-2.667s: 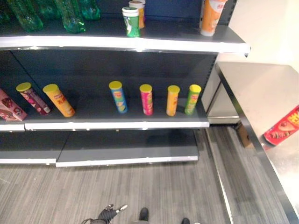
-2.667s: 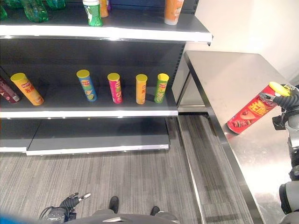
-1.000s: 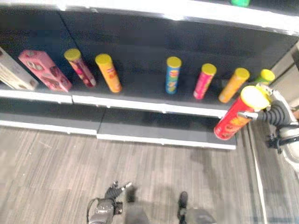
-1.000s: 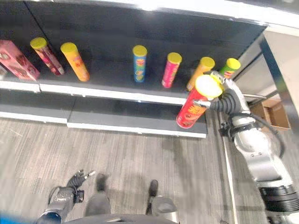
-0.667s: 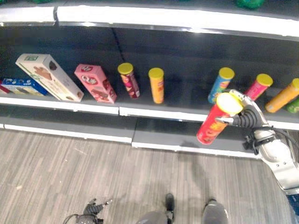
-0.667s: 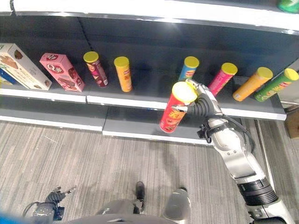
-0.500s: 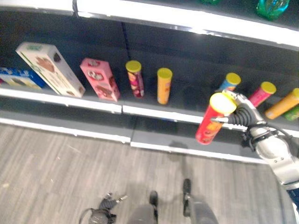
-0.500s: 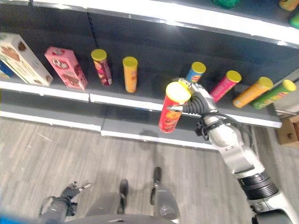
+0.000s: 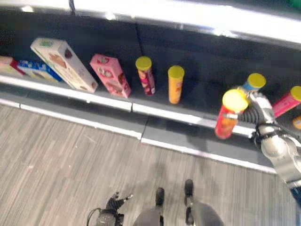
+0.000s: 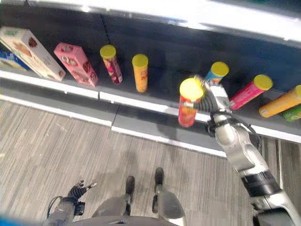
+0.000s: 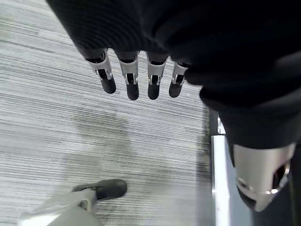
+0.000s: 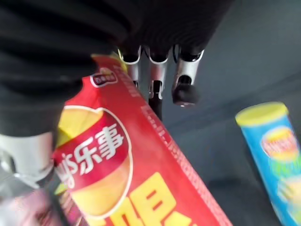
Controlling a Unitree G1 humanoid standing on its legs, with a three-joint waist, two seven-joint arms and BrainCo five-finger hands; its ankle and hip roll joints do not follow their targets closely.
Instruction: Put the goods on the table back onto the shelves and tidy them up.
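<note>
At the front edge of the dark middle shelf [image 10: 155, 106], the right hand [image 10: 210, 96] gripped a red cylindrical crisp can with a yellow lid [image 10: 189, 103], its fingers and thumb curled round the can near the top. The can hung upright, its lower end over the shelf's white front strip and the lower dark shelf [image 10: 155, 129] beneath. In the right wrist view, the red can [image 12: 141, 174] ran across the palm, and a blue can with a yellow lid [image 12: 270, 150] stood on the shelf beyond.

Behind the held can stood that blue can [image 10: 215, 73]; farther right leaned a pink can [image 10: 249, 92] and an orange can [image 10: 281, 103]. To the left stood an orange can with a yellow lid [image 10: 140, 73], a dark red can [image 10: 111, 64], a pink carton [image 10: 75, 63] and a tall white carton [image 10: 32, 52], both cartons tilted.

Low by the grey striped floor [image 10: 56, 150], the left hand [image 11: 136, 75] hung with its fingers straight and relaxed, holding nothing.
</note>
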